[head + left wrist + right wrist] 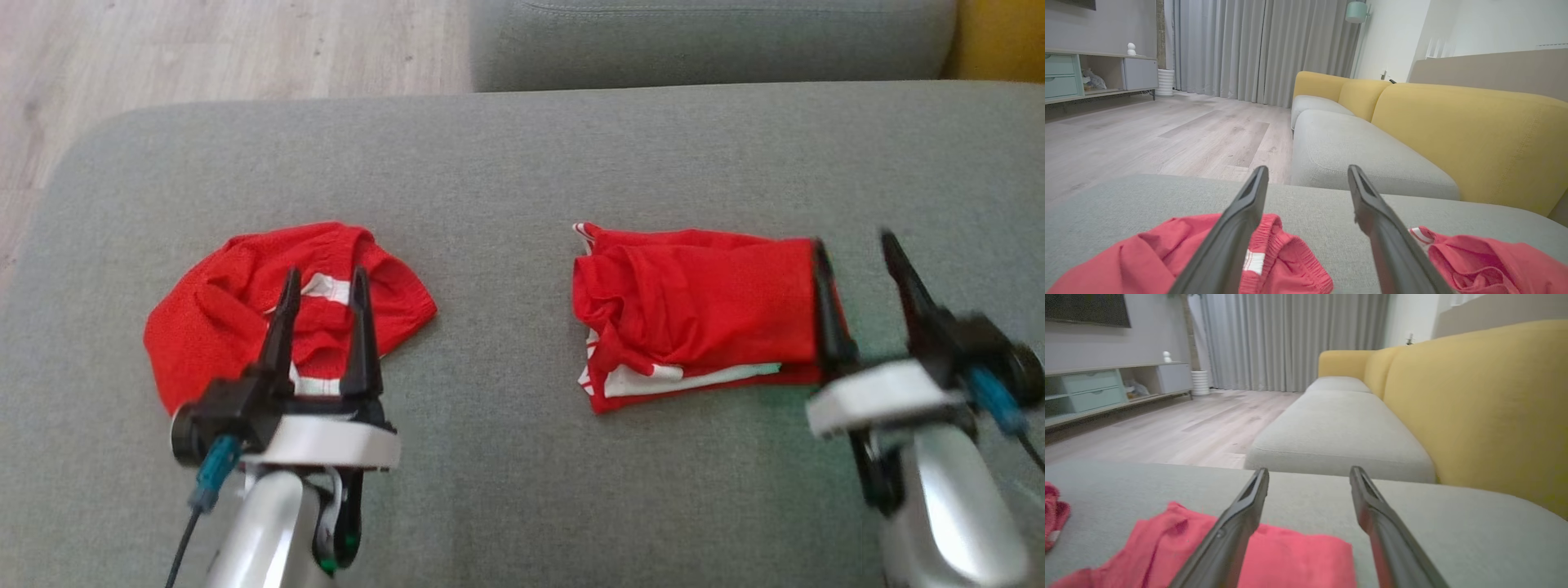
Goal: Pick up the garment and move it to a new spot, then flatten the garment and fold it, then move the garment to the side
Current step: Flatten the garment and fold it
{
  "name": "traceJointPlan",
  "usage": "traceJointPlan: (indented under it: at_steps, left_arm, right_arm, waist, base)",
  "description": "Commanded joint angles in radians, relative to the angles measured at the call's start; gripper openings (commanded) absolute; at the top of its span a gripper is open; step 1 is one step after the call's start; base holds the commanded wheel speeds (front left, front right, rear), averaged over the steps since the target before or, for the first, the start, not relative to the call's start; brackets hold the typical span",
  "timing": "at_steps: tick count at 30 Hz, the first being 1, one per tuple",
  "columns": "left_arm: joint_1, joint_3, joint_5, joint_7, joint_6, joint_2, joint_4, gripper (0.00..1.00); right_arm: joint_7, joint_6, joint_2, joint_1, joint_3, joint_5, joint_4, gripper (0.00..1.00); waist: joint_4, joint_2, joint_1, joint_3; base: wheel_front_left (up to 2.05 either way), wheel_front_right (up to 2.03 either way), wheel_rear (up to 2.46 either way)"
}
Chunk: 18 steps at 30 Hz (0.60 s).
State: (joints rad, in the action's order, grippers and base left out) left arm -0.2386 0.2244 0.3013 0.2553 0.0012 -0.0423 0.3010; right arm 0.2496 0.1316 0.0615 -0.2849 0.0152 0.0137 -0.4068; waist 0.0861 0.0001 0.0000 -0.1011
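Observation:
A folded red garment with white trim lies right of centre on the grey cushion. My right gripper stands open at its right edge, its left finger over that edge, with nothing between the fingers; it looks blurred. In the right wrist view the same garment lies under and left of the open gripper. A second, crumpled red garment lies at the left. My left gripper hovers open above it, holding nothing. In the left wrist view the gripper stands open over that crumpled garment.
Beyond the cushion's far edge lie a wooden floor and another grey seat. The wrist views show a yellow sofa back on the right, grey curtains and a low cabinet across the room.

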Motion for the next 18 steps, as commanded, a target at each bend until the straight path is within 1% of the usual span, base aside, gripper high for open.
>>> traceJointPlan:
  at_steps: [1,6,12,14,18]
  left_arm:
    - [-0.001,-0.040,-0.007,0.006,0.012,-0.008,-0.041,1.00]
    - [0.037,-0.050,-0.012,0.006,0.018,-0.008,-0.061,1.00]
    - [0.037,-0.043,-0.011,0.006,0.018,-0.008,-0.069,1.00]
    - [0.024,-0.037,-0.010,0.006,0.016,-0.008,-0.071,1.00]
    - [-0.007,-0.022,-0.007,0.006,0.012,-0.008,-0.076,1.00]
  right_arm:
    - [0.012,-0.001,-0.011,0.030,-0.003,-0.009,0.083,1.00]
    - [0.012,-0.001,-0.011,0.121,0.008,-0.031,0.155,1.00]
    - [0.012,-0.001,-0.011,0.121,-0.006,-0.031,0.173,1.00]
    - [0.012,-0.001,-0.011,0.108,-0.017,-0.022,0.167,0.00]
    - [0.012,-0.001,-0.011,0.062,-0.042,0.004,0.139,0.00]
  waist:
    - [-0.009,-0.0001,0.0000,-0.002]
    - [-0.024,-0.0001,0.0000,-0.014]
    - [-0.022,-0.0001,0.0000,-0.027]
    - [-0.014,-0.0001,0.0000,-0.038]
    - [0.016,-0.0001,0.0000,-0.068]
  base:
    - [0.00,0.00,0.00]
    - [0.00,0.00,0.00]
    - [0.00,0.00,0.00]
    - [0.00,0.00,0.00]
    - [0.00,0.00,0.00]
